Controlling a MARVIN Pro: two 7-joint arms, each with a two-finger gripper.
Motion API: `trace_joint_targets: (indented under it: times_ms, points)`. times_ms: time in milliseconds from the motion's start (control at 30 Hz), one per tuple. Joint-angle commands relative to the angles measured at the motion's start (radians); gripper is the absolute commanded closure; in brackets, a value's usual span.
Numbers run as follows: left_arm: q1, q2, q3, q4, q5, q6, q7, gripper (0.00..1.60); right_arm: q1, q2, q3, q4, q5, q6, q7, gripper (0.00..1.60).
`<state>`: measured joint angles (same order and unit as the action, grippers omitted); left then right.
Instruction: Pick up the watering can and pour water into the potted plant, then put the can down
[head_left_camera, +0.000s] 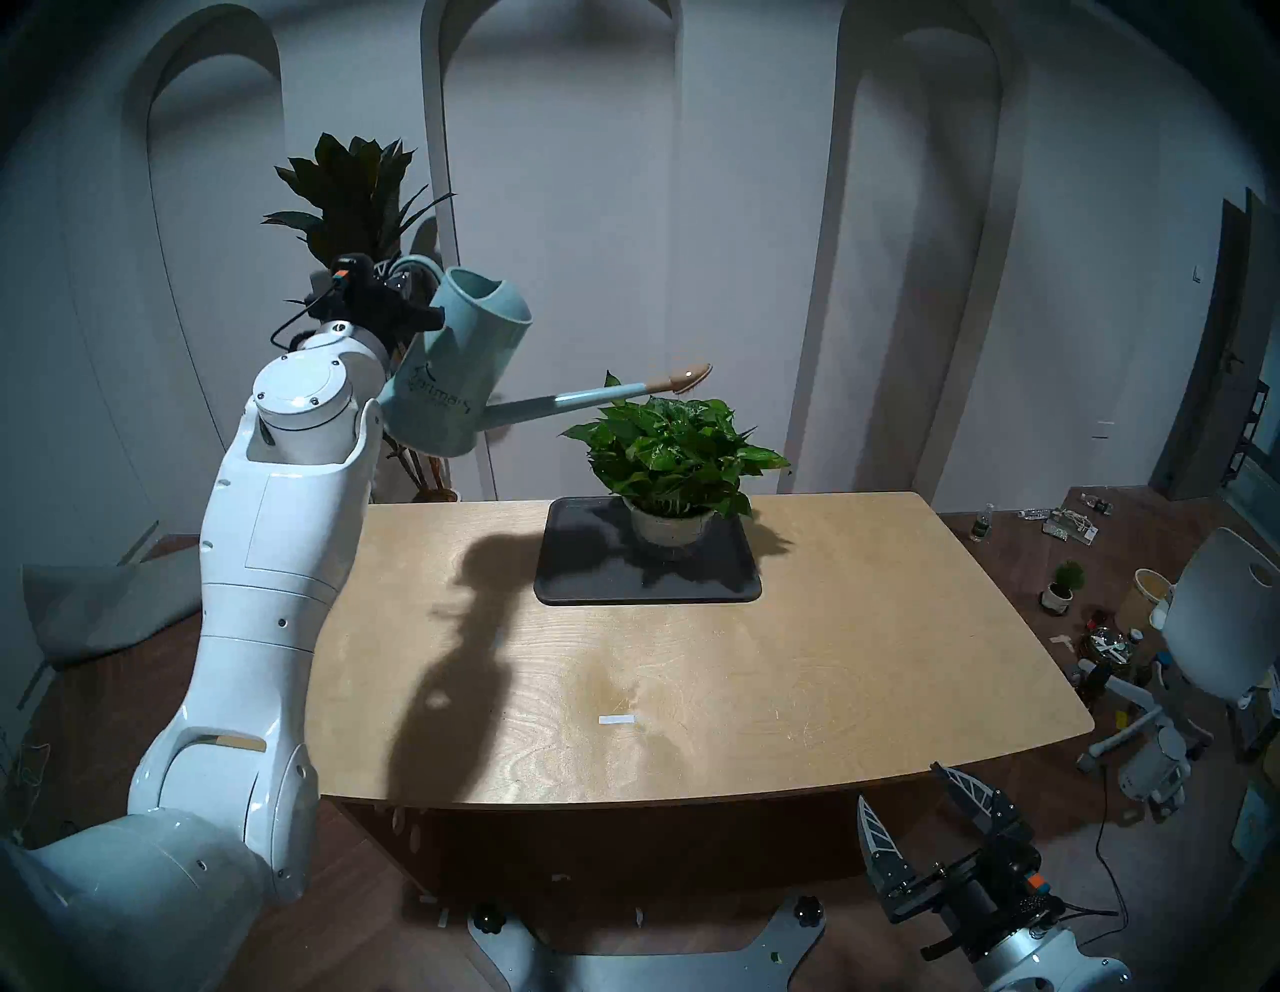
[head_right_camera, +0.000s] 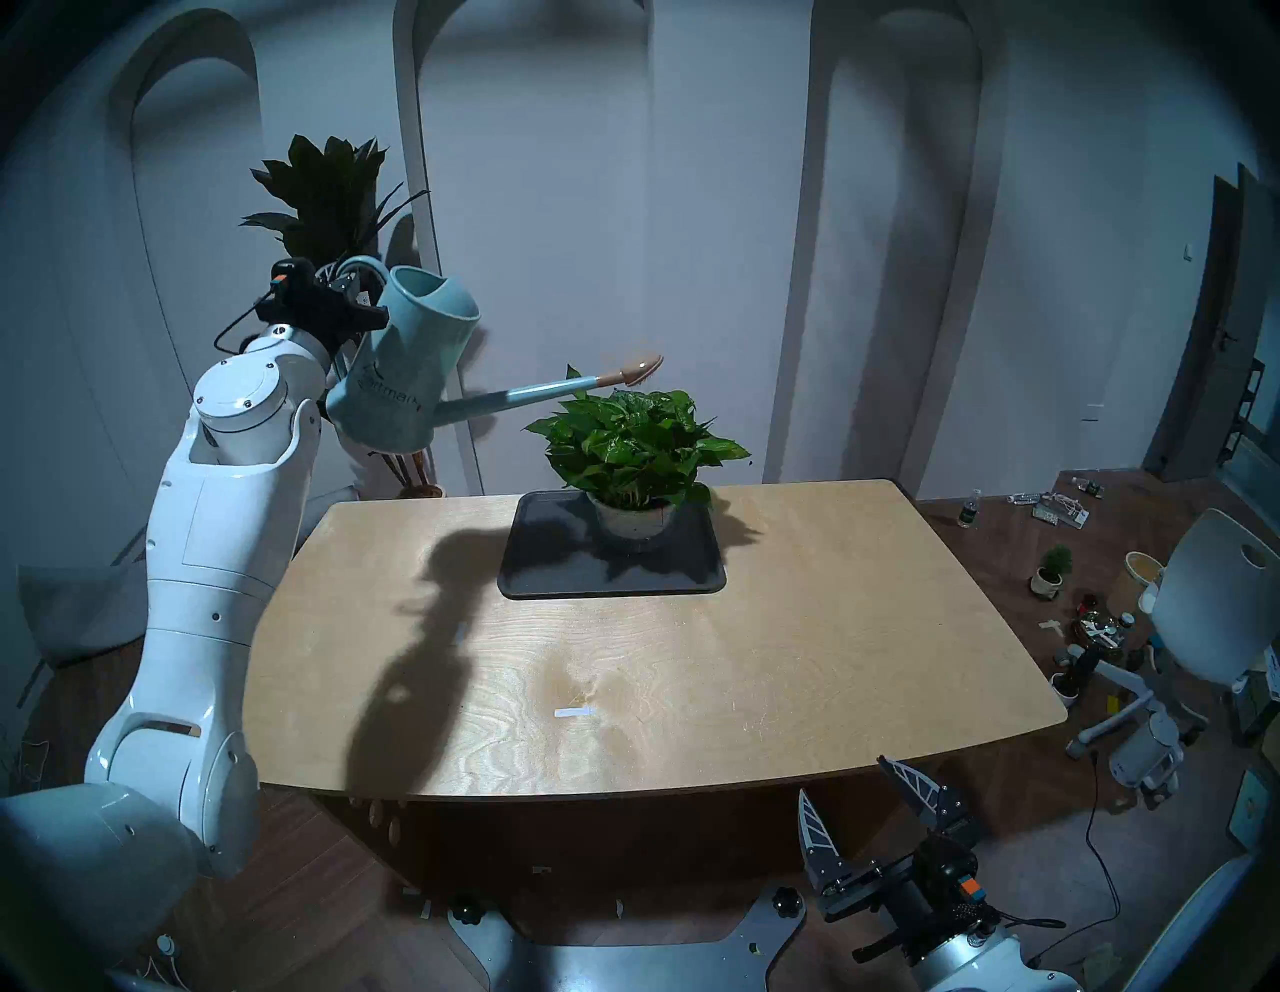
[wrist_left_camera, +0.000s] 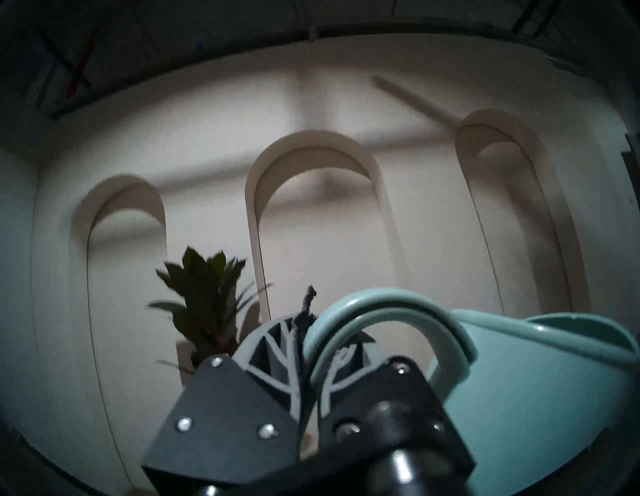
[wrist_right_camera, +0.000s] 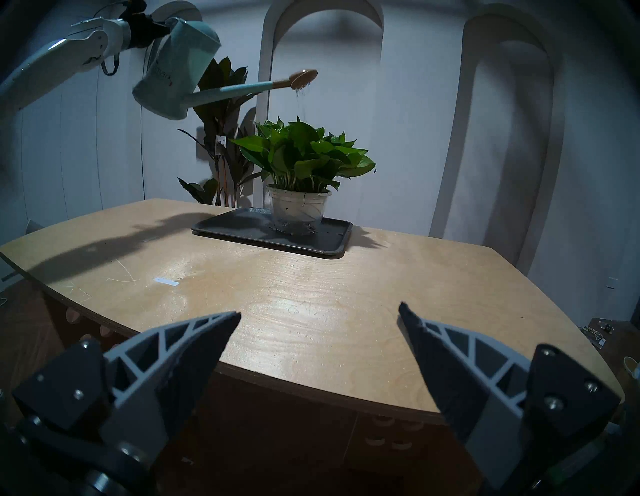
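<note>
One watering can (head_left_camera: 443, 374) hung at upper left of the head view, tipped rightward, its long spout (head_left_camera: 575, 400) reaching over the potted plant (head_left_camera: 675, 443) on a dark tray (head_left_camera: 582, 589). Partly legible lettering read "artmar". The left end effector (wrist_left_camera: 308, 350) was clenched on the can's handle; the right end effector (wrist_right_camera: 318, 318) was spread wide, empty, near the worktop (head_left_camera: 796, 658) edge.

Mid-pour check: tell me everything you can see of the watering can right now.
The watering can is a tall pale teal cylinder, plastic-looking, with dark lettering, an open top and a loop handle. The left tool is shut on that handle, holding the can tilted in the air. Its thin spout ends in a tan rose above the potted plant, with thin streams of water falling.
</note>
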<state>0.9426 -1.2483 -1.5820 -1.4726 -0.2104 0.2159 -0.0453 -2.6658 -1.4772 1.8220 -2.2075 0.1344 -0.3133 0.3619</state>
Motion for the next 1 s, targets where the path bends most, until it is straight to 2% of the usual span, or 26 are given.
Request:
trace_joint_targets:
  times_ms: [0, 233, 500, 700, 800, 967]
  points:
    - [0.02, -0.08, -0.096, -0.081, -0.163, 0.039, -0.025, 1.6, 0.003, -0.001, 0.0, -0.021, -0.001, -0.004, -0.002, 0.0]
    - [0.054, -0.112, -0.155, -0.122, -0.268, 0.117, -0.043, 1.6, 0.003, -0.001, 0.0, -0.021, -0.001, -0.004, -0.002, 0.0]
    - [0.063, -0.125, -0.227, -0.106, -0.349, 0.199, -0.044, 1.6, 0.003, -0.001, 0.0, -0.022, -0.001, -0.004, -0.002, 0.0]
    - [0.083, -0.113, -0.297, -0.069, -0.384, 0.208, -0.064, 1.6, 0.003, -0.001, 0.0, -0.022, -0.001, -0.004, -0.002, 0.0]
    - [0.104, -0.106, -0.353, -0.063, -0.422, 0.215, -0.083, 1.6, 0.003, -0.001, 0.0, -0.021, -0.001, -0.004, -0.002, 0.0]
    - [0.153, -0.088, -0.413, -0.049, -0.453, 0.208, -0.131, 1.6, 0.003, -0.001, 0.0, -0.022, -0.001, -0.004, -0.002, 0.0]
